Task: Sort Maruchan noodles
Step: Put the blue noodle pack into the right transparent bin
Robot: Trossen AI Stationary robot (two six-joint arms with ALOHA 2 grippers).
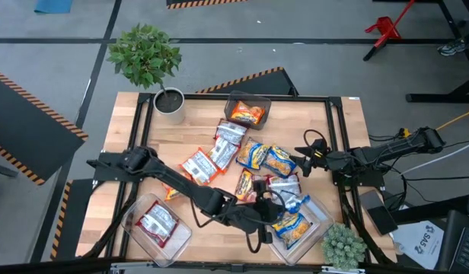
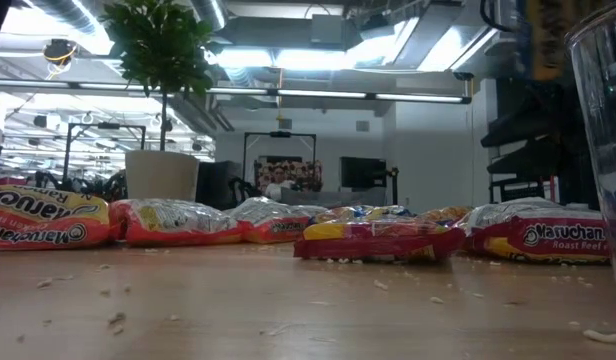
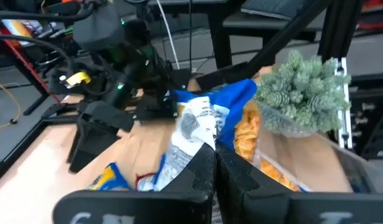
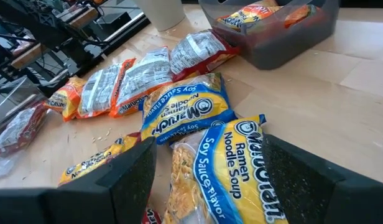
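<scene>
Loose Maruchan noodle packets lie flat mid-table: silver-and-red ones [image 1: 212, 156], blue-and-yellow ones [image 1: 266, 158] and an orange one [image 1: 244, 183]. Clear bins hold sorted packets: orange at the far side [image 1: 247, 111], silver-and-red near left [image 1: 157, 225], blue-and-yellow near right [image 1: 295, 226]. My left gripper [image 3: 215, 167] reaches across to the near-right bin's edge, shut on a blue-and-silver packet [image 3: 207, 121]. My right gripper [image 4: 210, 180] waits open at the right, above two blue-and-yellow packets [image 4: 198, 124], touching nothing. My left gripper pinches the blue-and-silver packet by its crinkled end [image 3: 193, 152] between the two fingers. The fingers come nearly level, slanting a little down, from the table's left. The packet sticks out beyond the fingertips, lifted clear of the table, beside the near-right bin.
A potted plant [image 1: 145, 55] stands at the far left corner in a white pot [image 1: 170, 102]. A small spiky green plant [image 1: 342, 245] sits at the near right corner, close to the near-right bin. Black frame rails [image 1: 335, 122] run along the table's edges.
</scene>
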